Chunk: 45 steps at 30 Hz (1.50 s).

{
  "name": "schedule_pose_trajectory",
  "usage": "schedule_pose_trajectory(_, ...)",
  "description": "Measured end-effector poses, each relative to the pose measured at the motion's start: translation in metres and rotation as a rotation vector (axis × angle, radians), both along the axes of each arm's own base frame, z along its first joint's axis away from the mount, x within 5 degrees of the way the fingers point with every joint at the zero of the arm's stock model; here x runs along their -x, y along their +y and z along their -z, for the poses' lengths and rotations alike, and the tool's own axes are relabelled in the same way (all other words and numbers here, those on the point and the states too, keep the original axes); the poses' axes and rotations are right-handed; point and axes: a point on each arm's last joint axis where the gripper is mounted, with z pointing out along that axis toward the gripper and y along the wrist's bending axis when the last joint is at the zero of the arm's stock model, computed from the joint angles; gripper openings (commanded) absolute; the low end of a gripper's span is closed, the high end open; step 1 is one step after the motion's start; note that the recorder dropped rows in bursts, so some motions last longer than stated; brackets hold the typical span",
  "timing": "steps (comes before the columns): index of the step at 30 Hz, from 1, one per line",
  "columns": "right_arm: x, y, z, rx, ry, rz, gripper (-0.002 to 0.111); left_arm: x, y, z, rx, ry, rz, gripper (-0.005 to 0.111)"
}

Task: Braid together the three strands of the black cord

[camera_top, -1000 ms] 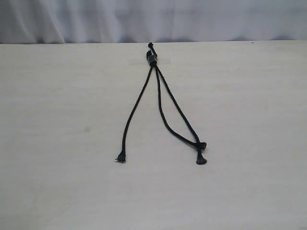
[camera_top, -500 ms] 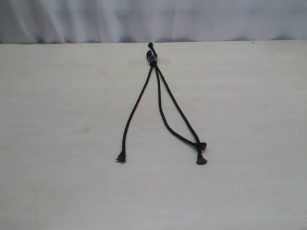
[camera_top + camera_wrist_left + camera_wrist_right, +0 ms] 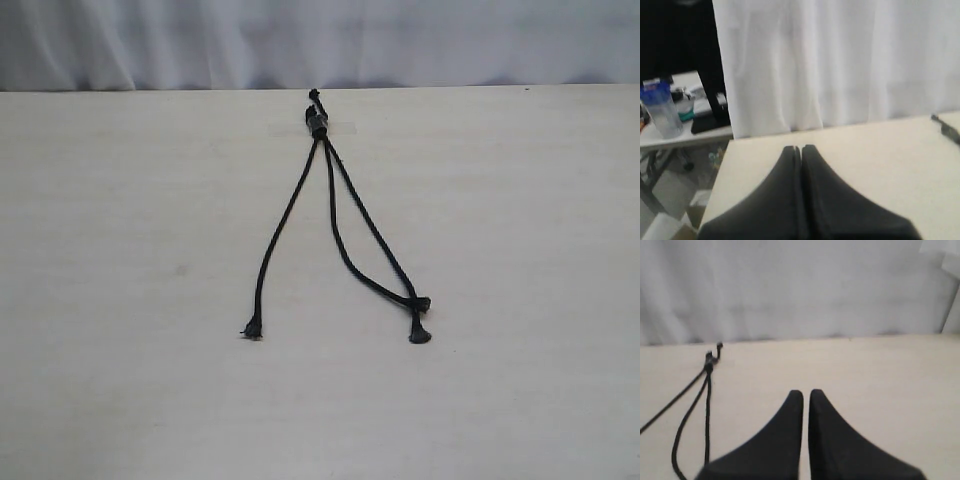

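Note:
The black cord (image 3: 318, 124) lies on the pale table (image 3: 520, 250), its bound end at the far side under a strip of clear tape (image 3: 343, 127). Three strands fan toward the near side. The left strand (image 3: 279, 230) ends alone in a frayed knob. The middle strand (image 3: 339, 245) and right strand (image 3: 371, 225) cross near their knobs. No arm shows in the exterior view. My left gripper (image 3: 800, 148) is shut and empty over the table's corner, with the cord's end (image 3: 946, 127) far off to one side. My right gripper (image 3: 806, 392) is shut and empty, beside the strands (image 3: 707, 390).
A white curtain (image 3: 320, 40) hangs behind the table's far edge. In the left wrist view the table's side edge (image 3: 724, 155) drops to the floor, and beyond it a side table (image 3: 685, 137) holds a blue-lidded cup (image 3: 660, 110) and clutter.

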Motion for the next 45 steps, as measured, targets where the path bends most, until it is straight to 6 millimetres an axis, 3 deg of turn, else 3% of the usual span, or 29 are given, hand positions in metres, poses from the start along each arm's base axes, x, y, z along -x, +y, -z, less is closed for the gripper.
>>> schedule_pose_trajectory(3, -0.019, 0.0, -0.004, -0.002, 0.138, -0.003, 0.004, -0.027, 0.005, 0.0, 0.029, 0.143, 0.004, 0.0)
schedule_pose_trajectory(8, -0.043, 0.0, 0.003, -0.005, 0.265, -0.003, 0.004, -0.06, 0.012, 0.02, 0.067, 0.323, 0.006, 0.0)
schedule_pose_trajectory(17, -0.074, 0.0, 0.02, -0.027, 0.471, -0.003, 0.004, -0.078, 0.01, 0.045, 0.262, 0.461, 0.007, 0.0)
schedule_pose_trajectory(20, -0.095, 0.002, 0.023, -0.075, 0.57, -0.015, 0.004, -0.085, 0.007, 0.056, 0.356, 0.525, 0.012, 0.0)
schedule_pose_trajectory(25, -0.136, 0.014, 0.026, -0.127, 0.725, -0.149, 0.004, -0.102, 0.003, 0.091, 0.424, 0.74, 0.032, 0.0)
schedule_pose_trajectory(26, -0.155, 0.025, 0.031, -0.132, 0.788, -0.235, 0.004, -0.109, -0.004, 0.107, 0.426, 0.827, 0.061, 0.0)
schedule_pose_trajectory(29, -0.186, 0.059, 0.045, -0.085, 0.9, -0.389, 0.004, -0.119, -0.03, 0.132, 0.387, 0.965, 0.162, 0.0)
schedule_pose_trajectory(32, -0.21, 0.12, 0.071, 0.076, 0.998, -0.567, 0.008, -0.123, -0.063, 0.153, 0.316, 1.054, 0.272, 0.0)
schedule_pose_trajectory(35, -0.224, 0.16, 0.096, 0.253, 1.055, -0.604, 0.026, -0.123, -0.071, 0.158, 0.298, 1.071, 0.297, 0.0)
schedule_pose_trajectory(38, -0.231, 0.177, 0.12, 0.387, 1.09, -0.588, 0.033, -0.123, -0.071, 0.159, 0.293, 1.08, 0.299, 0.0)
schedule_pose_trajectory(41, -0.234, 0.18, 0.143, 0.438, 1.135, -0.584, 0.033, -0.123, -0.071, 0.159, 0.291, 1.084, 0.301, 0.0)
schedule_pose_trajectory(45, -0.237, 0.18, 0.156, 0.452, 1.147, -0.584, 0.033, -0.123, -0.071, 0.159, 0.291, 1.084, 0.301, 0.0)
